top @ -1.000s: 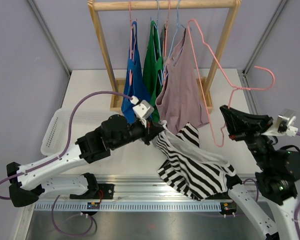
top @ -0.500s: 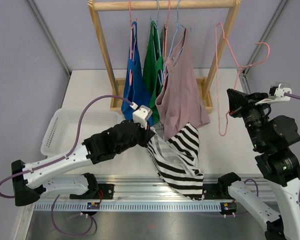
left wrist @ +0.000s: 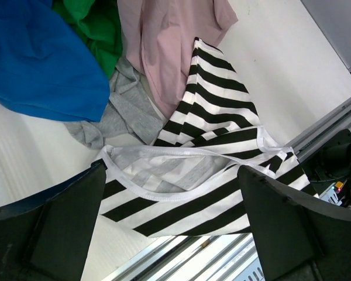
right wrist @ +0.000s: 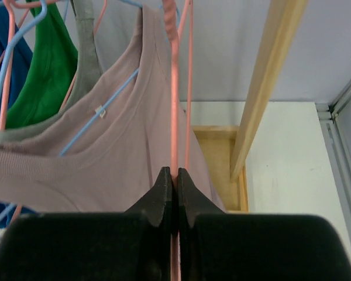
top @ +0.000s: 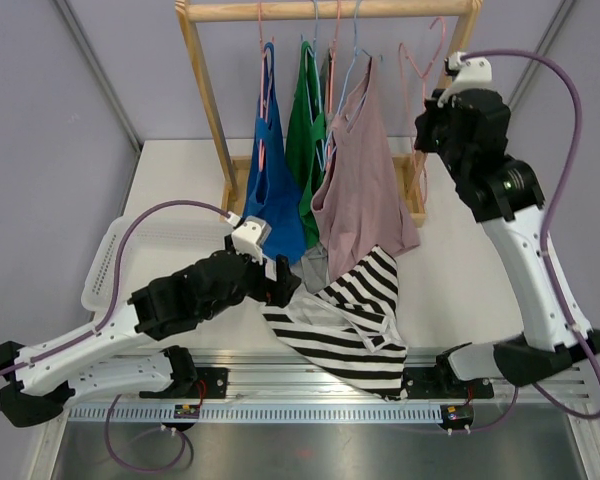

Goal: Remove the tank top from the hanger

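Left claw [left wrist: 175, 202] jaws wide apart, empty, hovering well above the black-and-white striped tank top [left wrist: 222, 117], which lies crumpled on the white table [top: 440, 270], off its hanger. Right claw [right wrist: 175, 184] is clamped on the bare pink wire hanger [right wrist: 174, 88] up by the wooden rail [top: 330, 10]. Removal looks done; next: hook hanger on rail, let go. Mauve top [right wrist: 105, 146], green top [top: 305, 120] and blue top [top: 270, 170] hang alongside; grey walls [top: 60, 150].

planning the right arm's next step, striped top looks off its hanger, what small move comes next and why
Probably ease the right hand up to hook the bare pink hanger over the wooden rod. The striped tank top lies on the table below the open left hand, and the right hand, shut on the hanger, is up beside the rod.
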